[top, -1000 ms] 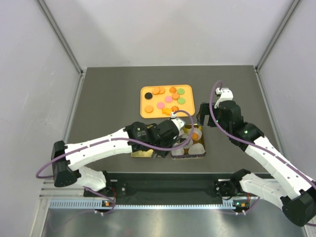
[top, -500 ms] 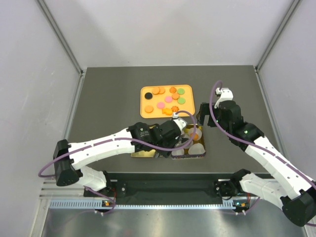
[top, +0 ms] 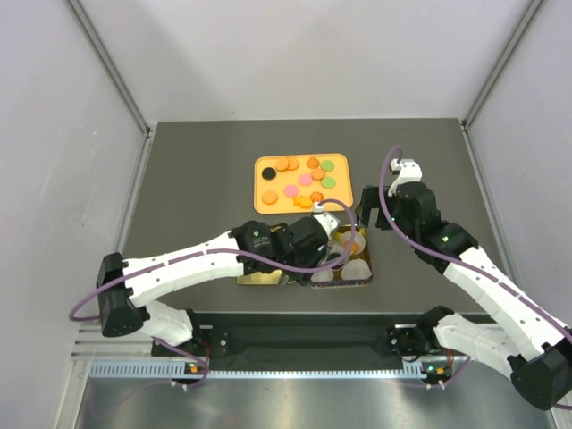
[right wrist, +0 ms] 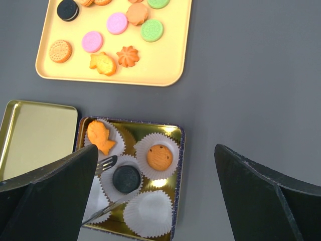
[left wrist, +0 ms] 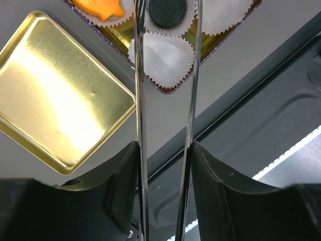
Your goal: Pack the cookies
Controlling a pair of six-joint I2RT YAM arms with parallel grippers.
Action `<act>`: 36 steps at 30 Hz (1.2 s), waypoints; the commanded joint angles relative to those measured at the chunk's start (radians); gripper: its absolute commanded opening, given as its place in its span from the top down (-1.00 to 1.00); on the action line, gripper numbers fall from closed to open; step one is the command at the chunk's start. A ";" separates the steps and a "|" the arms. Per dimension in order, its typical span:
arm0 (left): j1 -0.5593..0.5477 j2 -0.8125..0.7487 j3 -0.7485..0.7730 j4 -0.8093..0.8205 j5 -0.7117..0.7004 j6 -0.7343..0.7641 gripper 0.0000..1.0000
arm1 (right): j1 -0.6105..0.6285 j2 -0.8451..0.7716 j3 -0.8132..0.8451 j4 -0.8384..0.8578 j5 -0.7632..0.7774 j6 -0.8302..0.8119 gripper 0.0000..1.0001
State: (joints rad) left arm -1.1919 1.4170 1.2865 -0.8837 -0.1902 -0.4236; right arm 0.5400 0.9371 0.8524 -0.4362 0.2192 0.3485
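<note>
Several cookies [top: 304, 179], orange, pink, green and black, lie on the orange tray [top: 262, 198]. The gold tin [right wrist: 179, 165] holds paper cups with a fish cookie [right wrist: 99, 136], a round orange cookie [right wrist: 159, 157] and a black cookie [right wrist: 126, 178]. My left gripper [left wrist: 164, 165] is shut on metal tongs [left wrist: 139, 100]. Their blades stand apart on either side of the black cookie [left wrist: 167, 11], which rests in its cup. My right gripper [right wrist: 156, 148] hangs open above the tin, holding nothing.
The tin's gold lid [left wrist: 60, 100] lies flat just left of the tin [top: 365, 268]. An empty paper cup [left wrist: 163, 55] sits in the near corner, between the blades. The black base rail [top: 304, 340] runs along the table's near edge.
The tongs' blades have spread apart in my left gripper, and the left arm has edged slightly right. The right arm has not moved.
</note>
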 commanded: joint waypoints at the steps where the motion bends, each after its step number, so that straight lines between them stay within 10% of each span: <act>1: -0.002 -0.059 0.077 0.037 -0.015 0.012 0.02 | -0.011 -0.014 0.019 0.028 0.009 -0.008 -0.99; 24: 0.540 0.068 0.042 0.095 -0.163 0.095 0.07 | -0.012 -0.026 0.008 0.027 -0.009 -0.014 -0.99; 36: 0.574 0.102 -0.016 0.158 -0.115 0.115 0.05 | -0.017 -0.031 -0.003 0.034 -0.017 -0.016 -0.99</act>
State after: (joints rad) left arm -0.6231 1.5150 1.2709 -0.7971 -0.3237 -0.3309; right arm 0.5381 0.9287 0.8509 -0.4355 0.2119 0.3477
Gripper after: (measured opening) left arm 0.474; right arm 0.996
